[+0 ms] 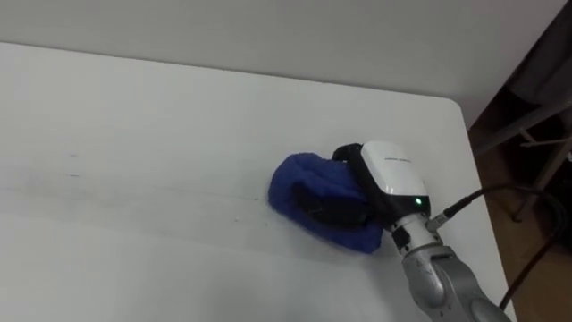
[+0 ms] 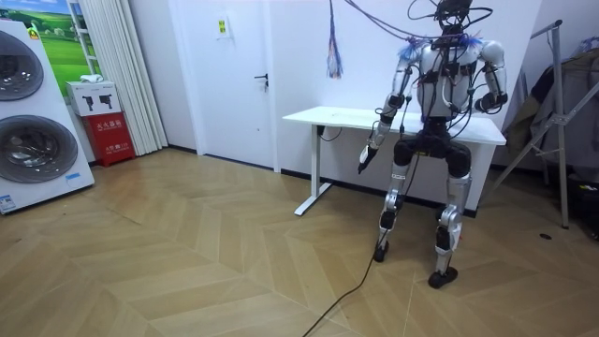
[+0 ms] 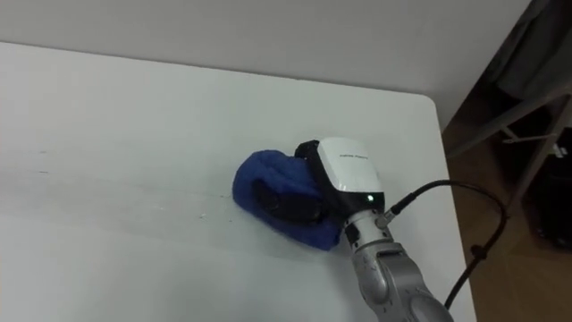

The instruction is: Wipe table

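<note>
nearest, coming in from five o'clock of the eye views, the right arm ends in the right hand (image 1: 390, 175), which rests on the white table (image 1: 134, 125) near its three o'clock edge. its dark fingers (image 1: 323, 207) curl into a bunched blue cloth (image 1: 299, 183) and hold it down against the top. the cloth sits under and just ahead of the hand, bulging toward nine o'clock from the palm, with its long axis running roughly from ten o'clock to four o'clock. the widest bare stretch of tabletop lies toward nine o'clock, so i judge the coming stroke needs a push that way, cloth leading. the right hand is the one at work. the left hand (image 2: 367, 157) hangs beside the robot's hip, clear of the table, and i cannot tell its grip. count: one cloth, one table, two hands, one of them on the cloth.
</note>
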Available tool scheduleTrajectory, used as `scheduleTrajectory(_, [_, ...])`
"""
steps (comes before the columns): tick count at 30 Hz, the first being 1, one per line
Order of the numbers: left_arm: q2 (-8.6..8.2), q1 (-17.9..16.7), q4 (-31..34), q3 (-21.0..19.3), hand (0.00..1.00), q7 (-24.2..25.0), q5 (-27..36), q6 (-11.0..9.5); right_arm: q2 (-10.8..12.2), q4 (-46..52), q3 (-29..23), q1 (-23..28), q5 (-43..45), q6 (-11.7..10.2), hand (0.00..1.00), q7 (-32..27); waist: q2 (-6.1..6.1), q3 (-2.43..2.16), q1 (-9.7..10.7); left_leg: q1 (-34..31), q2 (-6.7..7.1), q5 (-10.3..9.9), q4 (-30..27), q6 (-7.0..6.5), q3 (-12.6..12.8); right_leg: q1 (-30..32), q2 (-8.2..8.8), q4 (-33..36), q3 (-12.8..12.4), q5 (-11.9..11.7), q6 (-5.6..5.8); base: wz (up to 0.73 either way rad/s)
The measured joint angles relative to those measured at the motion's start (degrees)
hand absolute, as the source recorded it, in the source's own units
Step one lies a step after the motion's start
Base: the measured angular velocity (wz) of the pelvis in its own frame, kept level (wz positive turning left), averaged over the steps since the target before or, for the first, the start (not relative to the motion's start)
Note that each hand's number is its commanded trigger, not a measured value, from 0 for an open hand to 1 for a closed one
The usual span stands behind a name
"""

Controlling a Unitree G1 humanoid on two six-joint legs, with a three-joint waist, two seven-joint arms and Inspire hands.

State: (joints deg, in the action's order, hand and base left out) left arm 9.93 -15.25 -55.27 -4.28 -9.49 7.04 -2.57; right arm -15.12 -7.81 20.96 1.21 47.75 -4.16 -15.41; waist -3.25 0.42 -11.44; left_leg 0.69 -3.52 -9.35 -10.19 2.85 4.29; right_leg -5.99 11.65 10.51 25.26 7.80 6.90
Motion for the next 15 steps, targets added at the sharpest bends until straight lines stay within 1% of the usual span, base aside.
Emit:
scheduleTrajectory(10, [0.0, -0.12, -0.04, 0.01, 0.0, 0.11, 0.01, 0.0, 0.0, -0.01, 0.31, 0.03, 0.0, 0.0, 0.0, -0.01, -0.09, 0.06, 0.05, -0.03, 0.04, 0.0, 0.01, 0.0, -0.29, -0.14, 0.0, 0.0, 0.13, 0.0, 0.0, 0.0])
scheduleTrajectory(15, [0.01, 0.13, -0.61, -0.01, 0.0, 0.16, 0.01, -0.02, -0.08, -0.03, 0.16, 0.07, 0.02, -0.17, 0.0, -0.35, -0.21, 0.23, 0.22, -0.17, 0.11, 0.0, -0.12, 0.0, -0.73, -0.3, 0.0, -0.01, 0.24, 0.01, 0.01, 0.03])
